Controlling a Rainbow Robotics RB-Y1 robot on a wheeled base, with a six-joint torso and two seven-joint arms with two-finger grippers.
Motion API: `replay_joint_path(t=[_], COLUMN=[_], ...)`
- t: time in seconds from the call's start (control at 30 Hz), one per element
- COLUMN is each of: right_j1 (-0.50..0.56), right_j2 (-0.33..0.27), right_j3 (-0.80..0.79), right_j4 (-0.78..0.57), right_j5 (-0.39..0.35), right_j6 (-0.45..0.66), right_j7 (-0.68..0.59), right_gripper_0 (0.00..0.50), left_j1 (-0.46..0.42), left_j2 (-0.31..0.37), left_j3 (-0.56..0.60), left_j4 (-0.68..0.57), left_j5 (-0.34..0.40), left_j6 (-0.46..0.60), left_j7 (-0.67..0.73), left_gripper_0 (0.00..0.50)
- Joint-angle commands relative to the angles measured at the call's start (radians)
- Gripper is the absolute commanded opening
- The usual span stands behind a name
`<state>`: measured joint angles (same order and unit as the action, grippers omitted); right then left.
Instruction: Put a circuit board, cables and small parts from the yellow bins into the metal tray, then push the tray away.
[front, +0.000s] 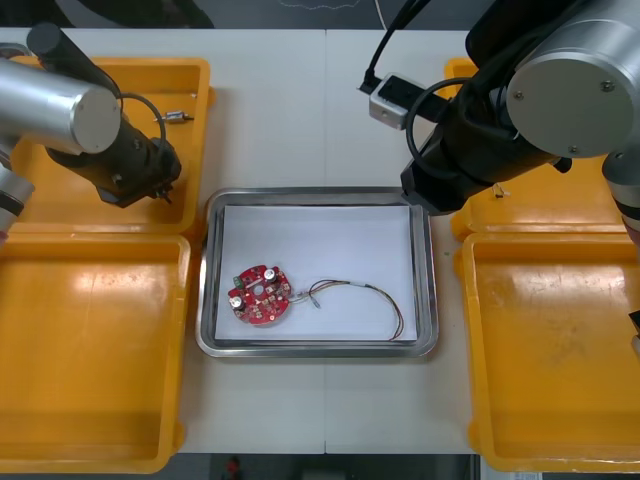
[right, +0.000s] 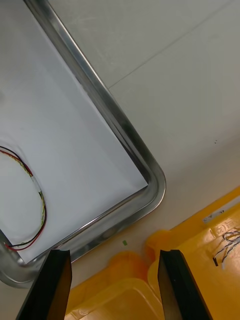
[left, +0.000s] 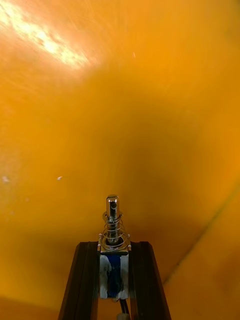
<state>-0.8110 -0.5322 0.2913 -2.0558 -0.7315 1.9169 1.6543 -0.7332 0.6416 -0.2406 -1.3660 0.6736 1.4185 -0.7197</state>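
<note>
Found a round red circuit board (front: 261, 295) and a red and yellow cable (front: 385, 300) lying flat in the metal tray (front: 430, 300), both already delivered. Farther out, noted the left gripper (left: 114, 245) clamped on a small metal part (left: 112, 220) over the far left yellow bin (front: 190, 80), perhaps clear of its floor, presumably bound for the tray. Saw the right gripper (right: 115, 257), fingers apart and empty, by the tray's far right corner. Beyond, took in the light table (front: 320, 100) carrying it all.
</note>
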Motion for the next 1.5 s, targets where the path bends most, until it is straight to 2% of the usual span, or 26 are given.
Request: replay_joint_path(t=[0.03, 0.23, 0.43, 0.63, 0.73, 1.07, 1.3, 1.5], right_j1=[-0.024, 0.016, 0.053, 0.064, 0.064, 0.05, 0.01, -0.066], right_j2=[-0.049, -0.1, -0.146, -0.184, -0.192, -0.196, -0.189, -0.167], right_j3=[-0.066, -0.156, -0.238, -0.273, -0.276, -0.319, -0.319, -0.308], right_j4=[-0.037, -0.044, -0.044, -0.038, -0.02, 0.138, 0.263, 0.401], right_j5=[-0.003, -0.017, -0.046, -0.055, -0.034, -0.032, 0.026, 0.066], right_j6=[0.003, 0.003, 0.003, 0.003, 0.003, 0.003, 0.003, 0.003], right_j7=[-0.119, -0.229, -0.309, -0.38, -0.393, -0.398, -0.412, -0.415], right_gripper_0=[0.5, 0.5, 0.5, 0.5, 0.5, 0.5, 0.5, 0.5], left_j1=[-0.035, -0.035, -0.04, -0.041, -0.041, -0.04, -0.041, -0.04], left_j2=[-0.007, -0.007, -0.008, -0.013, -0.025, -0.083, -0.117, -0.126], left_j3=[0.104, 0.129, 0.089, 0.0, -0.068, -0.23, -0.309, -0.339], left_j4=[-0.105, -0.274, -0.426, -0.515, -0.539, -0.501, -0.418, -0.363], left_j5=[0.0, -0.032, -0.012, -0.002, -0.012, -0.08, -0.137, -0.147], left_j6=[0.088, 0.237, 0.347, 0.376, 0.376, 0.292, 0.215, 0.175], left_j7=[0.077, 0.071, 0.08, 0.1, 0.109, 0.103, 0.092, 0.075], left_gripper_0=[0.0, 0.0, 0.0, 0.001, 0.001, 0.0, 0.003, 0.0])
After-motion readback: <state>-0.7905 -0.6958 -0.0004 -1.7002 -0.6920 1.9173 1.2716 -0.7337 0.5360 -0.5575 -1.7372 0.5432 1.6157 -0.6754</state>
